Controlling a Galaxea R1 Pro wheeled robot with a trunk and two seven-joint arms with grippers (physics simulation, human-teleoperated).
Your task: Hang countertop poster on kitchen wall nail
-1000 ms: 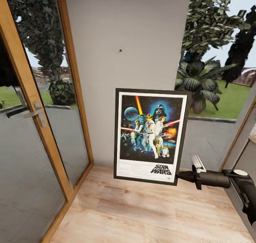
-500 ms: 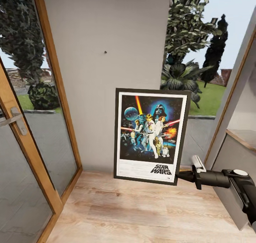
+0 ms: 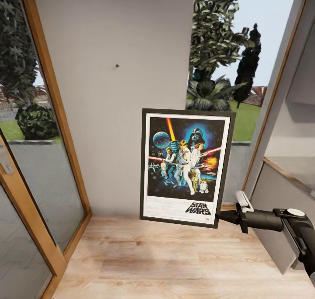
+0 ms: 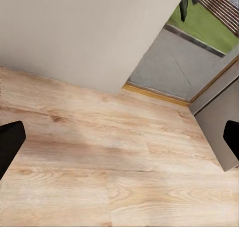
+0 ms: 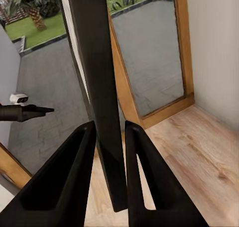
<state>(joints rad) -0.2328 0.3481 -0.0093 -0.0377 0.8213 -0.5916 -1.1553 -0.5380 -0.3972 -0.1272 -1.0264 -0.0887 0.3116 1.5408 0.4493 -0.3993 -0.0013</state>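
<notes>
Glass filled the tall door [image 3: 30,168] at the far left, set in a honey-coloured wooden frame, with shrubs and lawn beyond. To its right rose a flat, matte grey wall [image 3: 113,115] carrying one small dark wall nail [image 3: 117,66]. Pale, grained wood planks made up the floor [image 3: 166,264], and over that floor the left gripper [image 4: 119,137] stood wide open, its two black fingertips [image 4: 9,146] at opposite edges of the left wrist view with nothing between them. Further right the poster [image 3: 185,167] hung upright in the air, below and right of the nail: a tall rectangle with thin black frame, white border and blue-black artwork. At its lower right corner the right gripper [image 3: 225,217] was clamped on the frame's edge, both dark tapered fingers [image 5: 74,177] pressing the thin black frame between them. Beyond, a second window [image 3: 227,71] showed trees.
</notes>
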